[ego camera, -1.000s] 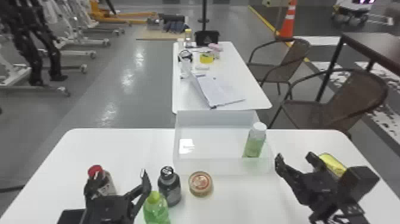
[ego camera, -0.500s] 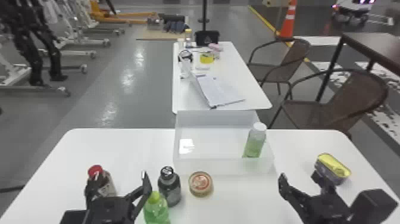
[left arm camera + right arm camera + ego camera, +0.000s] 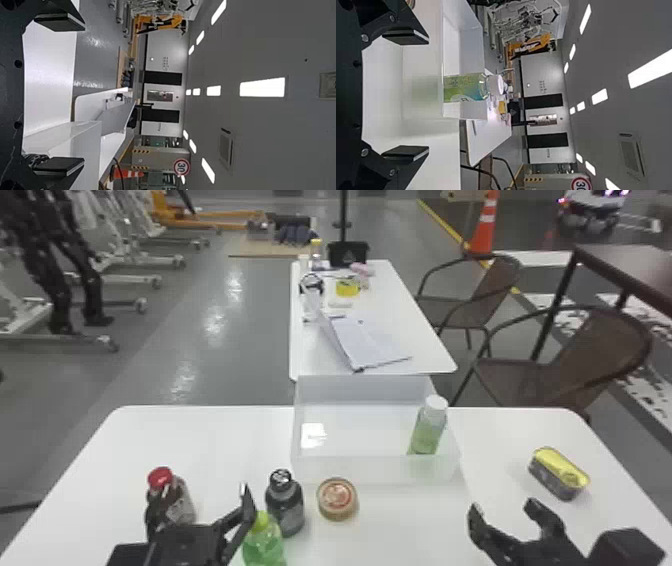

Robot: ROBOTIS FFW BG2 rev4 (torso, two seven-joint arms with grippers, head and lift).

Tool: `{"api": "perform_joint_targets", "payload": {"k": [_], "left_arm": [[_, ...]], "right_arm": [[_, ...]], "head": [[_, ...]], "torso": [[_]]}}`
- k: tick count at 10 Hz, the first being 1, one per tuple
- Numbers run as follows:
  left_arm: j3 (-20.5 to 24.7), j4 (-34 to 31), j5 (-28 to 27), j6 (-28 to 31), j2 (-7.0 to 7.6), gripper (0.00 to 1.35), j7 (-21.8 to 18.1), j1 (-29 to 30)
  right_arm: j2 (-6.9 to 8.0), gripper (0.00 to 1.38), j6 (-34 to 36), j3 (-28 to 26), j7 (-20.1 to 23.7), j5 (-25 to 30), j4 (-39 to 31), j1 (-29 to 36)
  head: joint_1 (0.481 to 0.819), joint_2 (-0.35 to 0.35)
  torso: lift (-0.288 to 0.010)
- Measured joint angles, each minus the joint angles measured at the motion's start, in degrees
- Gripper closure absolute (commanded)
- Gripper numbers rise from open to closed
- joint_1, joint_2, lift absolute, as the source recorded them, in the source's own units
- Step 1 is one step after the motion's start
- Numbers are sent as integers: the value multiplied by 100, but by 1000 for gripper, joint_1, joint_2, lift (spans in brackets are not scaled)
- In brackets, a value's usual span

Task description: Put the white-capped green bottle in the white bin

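- Head view, clock dirs from bin ctr, 12 pointing away from robot: white bin (image 3: 372,471) sits on near white table (image 3: 200,440).
- White-capped green btl (image 3: 427,430) is upright inside bin, approx 3–4 o'clock.
- R gripper (image 3: 504,506) at 4 o'clock, outside bin, fingers spread, nothing held.
- L gripper (image 3: 197,510) at 8 o'clock, also open & empty.
- Red-capped btl (image 3: 172,502) near L gripper, 8 o'clock.
- Dark btl (image 3: 285,505) btwn 7 & 8 o'clock, w/ 2nd green btl (image 3: 262,542), yellow-green cap, just beside it.
- Round tin (image 3: 337,497) at 7 o'clock, near bin's front wall.
- Yellow-topped can (image 3: 559,475) btwn 3 & 4 o'clock, well apart from bin.
- Open folder (image 3: 372,340) on 2nd table, 12 o'clock.
- L wrist view: L gripper (image 3: 59,94) fingers wide apart, nothing btwn; bin wall beyond.
- R wrist view: R gripper (image 3: 406,94) wide open, empty; task btl stands in bin beyond fingertips, not touching them.
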Motion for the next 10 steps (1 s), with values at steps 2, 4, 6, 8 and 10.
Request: {"api": "perform_joint_targets", "payload": {"k": [2, 4, 6, 8, 10], "left_arm": [[5, -23, -7, 30, 0, 111, 0, 32], [6, -30, -19, 22, 0, 111, 0, 35], [6, -31, -27, -6, 0, 111, 38, 36], [6, -31, -28, -25, 0, 111, 53, 39], [6, -31, -36, -26, 0, 111, 77, 36]], "right_arm": [[52, 308, -22, 1, -5, 22, 20, 28], [93, 305, -71, 1, -26, 66, 21, 21], [151, 298, -170, 0, -94, 128, 18, 31], [174, 291, -231, -6, -136, 156, 18, 57], [183, 268, -269, -6, -204, 193, 17, 64]], "head": [[549, 0], [549, 0], [549, 0], [549, 0], [549, 0]], "torso": [[-100], [-100], [-100], [-100], [-100]]}}
